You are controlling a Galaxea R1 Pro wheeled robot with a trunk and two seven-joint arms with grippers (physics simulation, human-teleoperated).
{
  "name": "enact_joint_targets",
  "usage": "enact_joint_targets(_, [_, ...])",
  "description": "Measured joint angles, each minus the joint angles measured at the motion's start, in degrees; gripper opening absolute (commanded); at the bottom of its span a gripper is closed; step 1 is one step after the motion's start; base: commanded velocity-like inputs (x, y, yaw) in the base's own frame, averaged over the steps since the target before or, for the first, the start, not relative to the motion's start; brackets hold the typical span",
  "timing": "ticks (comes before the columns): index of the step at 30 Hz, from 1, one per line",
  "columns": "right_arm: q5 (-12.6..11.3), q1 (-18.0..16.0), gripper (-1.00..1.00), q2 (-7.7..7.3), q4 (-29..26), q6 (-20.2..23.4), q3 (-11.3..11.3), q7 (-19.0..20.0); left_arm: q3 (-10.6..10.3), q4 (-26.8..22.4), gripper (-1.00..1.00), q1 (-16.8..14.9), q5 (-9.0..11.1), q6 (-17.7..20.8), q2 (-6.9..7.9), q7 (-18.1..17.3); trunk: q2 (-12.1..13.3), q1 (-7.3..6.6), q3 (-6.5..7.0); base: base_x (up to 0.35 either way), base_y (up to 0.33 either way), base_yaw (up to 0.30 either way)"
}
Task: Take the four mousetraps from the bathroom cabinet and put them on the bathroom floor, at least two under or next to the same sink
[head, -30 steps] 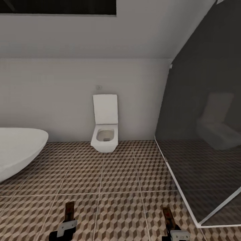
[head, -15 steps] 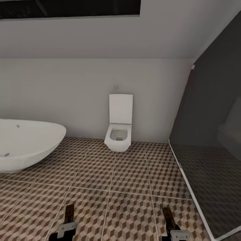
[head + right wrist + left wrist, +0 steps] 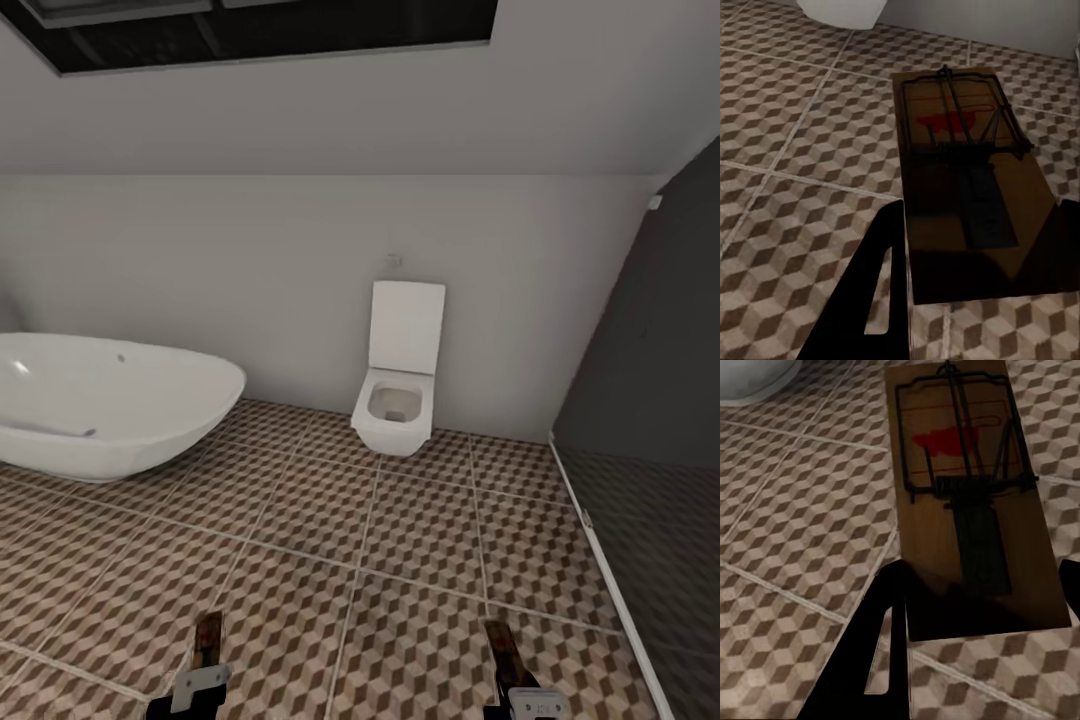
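Left gripper is clamped on a mousetrap; the plate's near end sits between the dark fingers, its long axis running straight out along the gripper, wire side up w/ a red mark showing. Right gripper is clamped the same way on a second mousetrap, also pointing fwd. In the head view both traps poke out low in the picture, left gripper and right gripper level w/ each other, above the cube-patterned bathroom floor. Ahead: white bathtub to the left, white toilet against the far wall, dark glass shower panel to the right. Judgement: robot is in transit w/ two traps in hand; floor lies directly under both, neither arm nearer, but the sink's direction can't be told from here.
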Motion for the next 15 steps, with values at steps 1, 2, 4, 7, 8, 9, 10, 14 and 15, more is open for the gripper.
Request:
enact_joint_targets(1, [0.00,0.00,-1.00,0.00,0.00,0.00,0.02,-0.01,0.00,0.00,-1.00,0.00,0.00,0.00,0.00,0.00,0.00,0.00,0.00,0.000,0.000,0.285])
enact_joint_targets(2, [0.00,0.01,-1.00,0.00,-0.01,0.00,0.00,-0.02,0.00,0.00,-1.00,0.00,0.00,0.00,0.00,0.00,0.00,0.00,0.00,0.000,0.000,0.285])
enact_joint_targets(4, [0.00,-0.02,-1.00,0.00,-0.01,0.00,-0.01,0.00,0.00,0.00,-1.00,0.00,0.00,0.00,0.00,0.00,0.00,0.00,0.00,0.000,0.000,0.285])
enact_joint_targets(7, [0.00,0.00,-1.00,0.00,0.01,0.00,0.02,-0.02,0.00,0.00,-1.00,0.00,0.00,0.00,0.00,0.00,0.00,0.00,0.00,0.000,0.000,0.285])
enact_joint_targets(8, [0.00,0.00,-1.00,0.00,0.01,0.00,0.01,-0.01,0.00,0.00,-1.00,0.00,0.00,0.00,0.00,0.00,0.00,0.00,0.00,0.000,0.000,0.285])
enact_joint_targets(9, [0.00,-0.02,-1.00,0.00,0.01,0.00,0.01,0.00,0.00,0.00,-1.00,0.00,0.00,0.00,0.00,0.00,0.00,0.00,0.00,0.000,0.000,0.285])
enact_joint_targets(10, [0.00,-0.02,-1.00,0.00,0.01,0.00,0.01,0.00,0.00,0.00,-1.00,0.00,0.00,0.00,0.00,0.00,0.00,0.00,0.00,0.000,0.000,0.285])
enact_joint_targets(14, [0.00,-0.03,-1.00,0.00,0.00,0.00,0.01,0.00,0.00,0.00,-1.00,0.00,0.00,0.00,0.00,0.00,0.00,0.00,0.00,0.000,0.000,0.285])
enact_joint_targets(15, [0.00,-0.02,-1.00,0.00,0.00,0.00,0.02,0.00,0.00,0.00,-1.00,0.00,0.00,0.00,0.00,0.00,0.00,0.00,0.00,0.000,0.000,0.285])
